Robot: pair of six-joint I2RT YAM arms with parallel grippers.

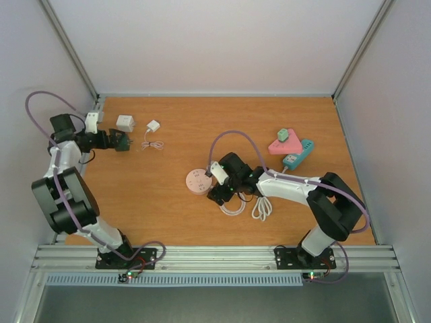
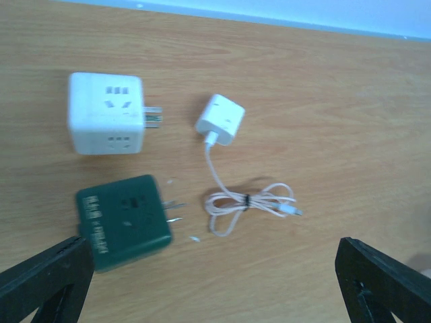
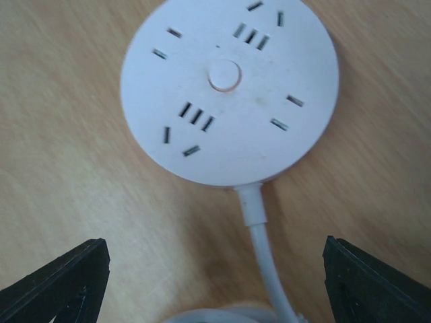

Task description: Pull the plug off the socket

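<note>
A round white socket (image 1: 199, 182) (image 3: 229, 87) lies on the table with all its slots empty, and its white cord (image 3: 259, 235) runs back between my right fingers. My right gripper (image 1: 215, 188) (image 3: 215, 286) hovers open just to its right, holding nothing. At the far left a dark green cube adapter (image 1: 122, 141) (image 2: 124, 221) lies loose with its prongs bare, just off my left gripper (image 1: 114, 142) (image 2: 212, 289), which stands wide open. A white cube adapter (image 1: 124, 123) (image 2: 106, 112) sits just beyond it. At the right, a green plug (image 1: 283, 134) sits on a pink triangular socket (image 1: 285, 145).
A white charger (image 1: 153, 126) (image 2: 220, 120) with a bundled cable (image 2: 249, 205) lies right of the cube adapters. A blue power strip (image 1: 301, 153) sits beside the pink socket. Coiled white cord (image 1: 261, 208) lies under my right arm. Frame walls bound the table.
</note>
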